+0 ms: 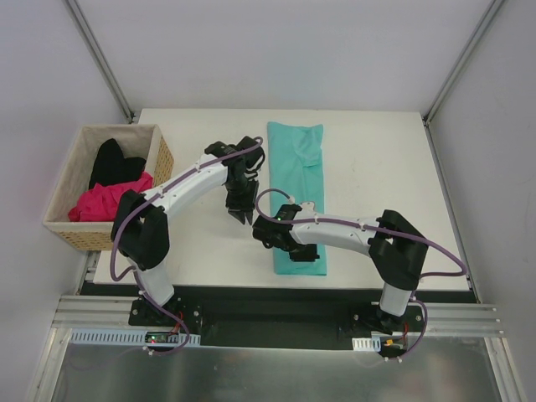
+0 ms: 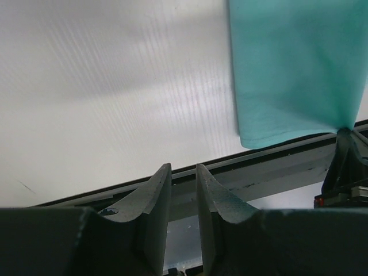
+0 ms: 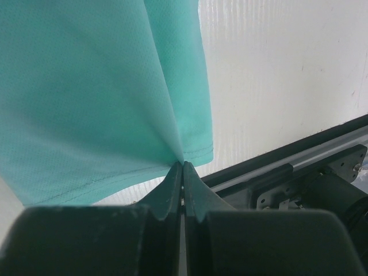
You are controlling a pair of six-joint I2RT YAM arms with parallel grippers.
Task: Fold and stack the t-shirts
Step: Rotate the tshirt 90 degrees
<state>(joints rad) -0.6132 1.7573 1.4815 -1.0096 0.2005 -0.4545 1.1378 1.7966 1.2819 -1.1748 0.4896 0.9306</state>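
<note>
Overhead, a white table [image 1: 377, 184] holds a teal t-shirt [image 1: 293, 159] folded into a long narrow strip. It lies flat near the middle of the table, running from the far edge toward the near edge where the two arms are mounted. The right arm bends across to the left, and its wrist sits over the near end of the strip. The right gripper [image 3: 183, 165] is pinched tight on the hem at a near corner of the teal t-shirt. The cloth is drawn up into a small peak between its closed fingertips. The left arm reaches out over bare table just to the left of the strip, pointing downward. The left gripper [image 2: 183, 168] has its fingers slightly parted with nothing between them. It hangs above the table surface, apart from the shirt. At the table's left side stands a woven wicker basket [image 1: 79, 237]. Inside it lie a crumpled magenta t-shirt [image 1: 109, 201] toward the near side and a black t-shirt [image 1: 113, 163] behind it, both unfolded and touching each other.
</note>
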